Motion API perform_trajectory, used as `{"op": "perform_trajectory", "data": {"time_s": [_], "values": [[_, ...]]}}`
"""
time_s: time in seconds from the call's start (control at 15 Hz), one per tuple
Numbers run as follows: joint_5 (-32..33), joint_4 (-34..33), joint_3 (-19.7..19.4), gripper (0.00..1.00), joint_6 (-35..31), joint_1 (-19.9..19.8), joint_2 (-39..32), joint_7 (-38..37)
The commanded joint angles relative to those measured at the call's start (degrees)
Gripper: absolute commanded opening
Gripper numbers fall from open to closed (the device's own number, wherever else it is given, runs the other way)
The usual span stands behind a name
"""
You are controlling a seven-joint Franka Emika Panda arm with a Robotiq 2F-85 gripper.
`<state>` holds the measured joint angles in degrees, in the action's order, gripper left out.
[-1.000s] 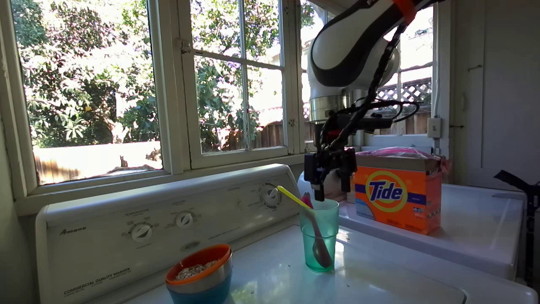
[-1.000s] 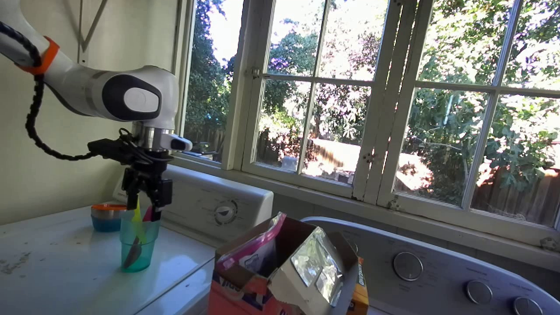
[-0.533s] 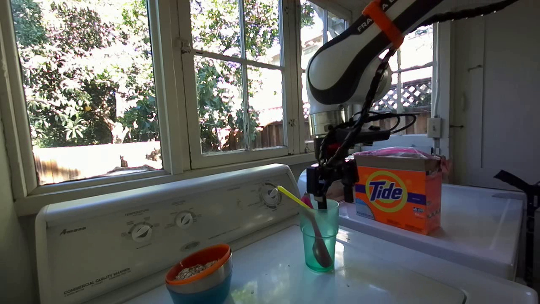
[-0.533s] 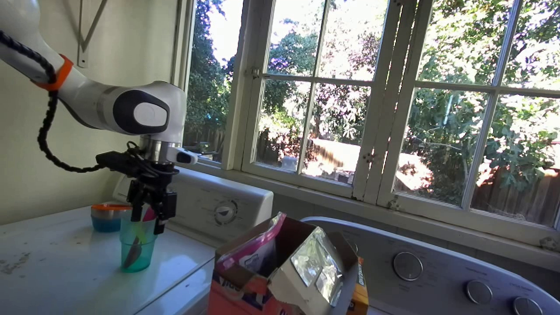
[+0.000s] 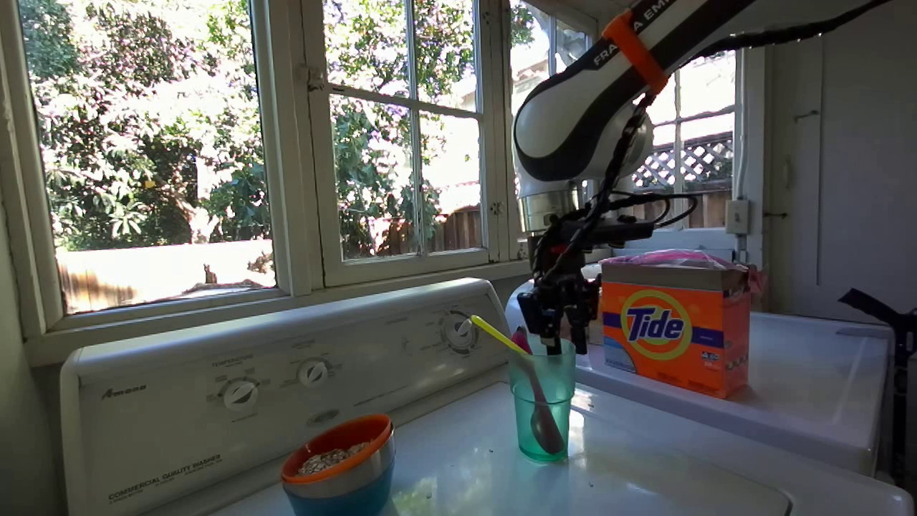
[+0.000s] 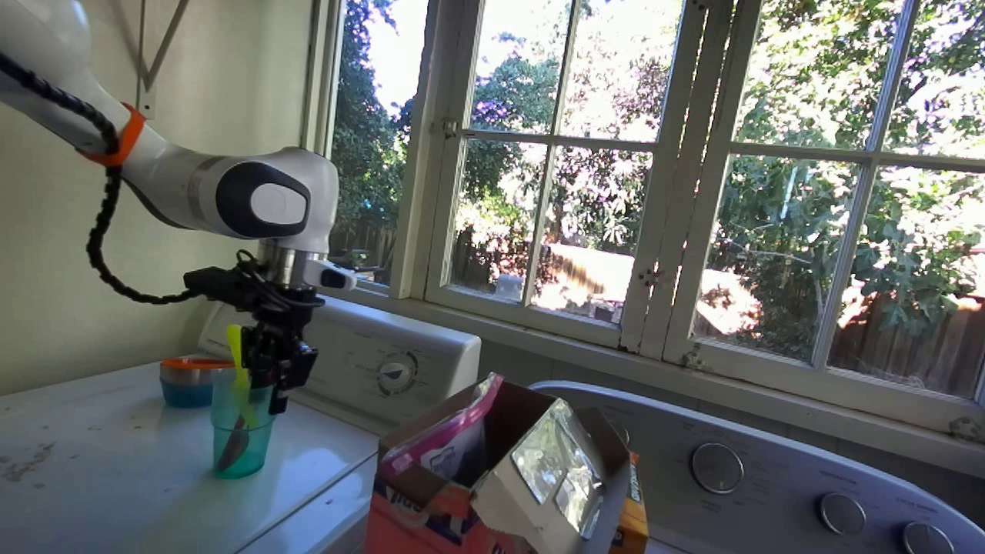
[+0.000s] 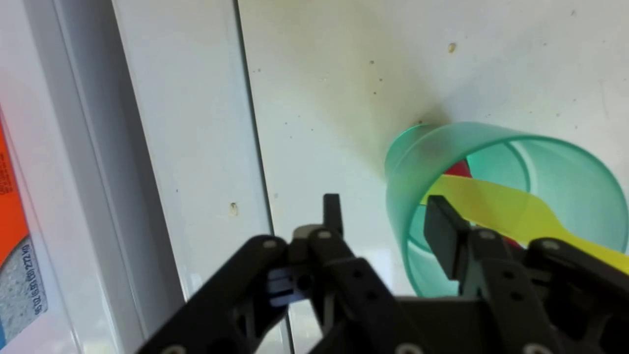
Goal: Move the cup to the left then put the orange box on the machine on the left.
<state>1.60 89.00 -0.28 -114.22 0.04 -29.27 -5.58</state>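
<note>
Washer top [image 5: 645, 459]: green cup [image 5: 559, 403] upright, jaws parted at its rim.

The wrist view's left edge cuts off most of the orange box [image 7: 10, 216], and the gripper [image 7: 386, 209] covers part of the cup [image 7: 580, 172]. In an exterior view the bowl [image 5: 351, 476] has its base cropped, and the fine print on the panel [image 5: 161, 416] is too small to read. In an exterior view the orange box hides most of a yellow package [image 6: 634, 515] to its right.
</note>
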Motion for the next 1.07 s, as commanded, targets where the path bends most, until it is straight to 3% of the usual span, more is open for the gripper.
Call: {"op": "perform_trajectory", "data": {"time_s": [0.0,0.2,0.47,1.0], "values": [[-0.4,-2.9,-0.3,0.19,2.3,0.6,-1.5,-0.9],[-0.2,-3.5,-0.3,0.00,2.7,0.7,-1.8,-1.0],[-0.3,-4.5,-0.3,0.01,5.2,0.9,-1.5,-0.8],[-3.0,-1.9,0.5,0.01,6.0,-0.6,7.3,3.4]]}}
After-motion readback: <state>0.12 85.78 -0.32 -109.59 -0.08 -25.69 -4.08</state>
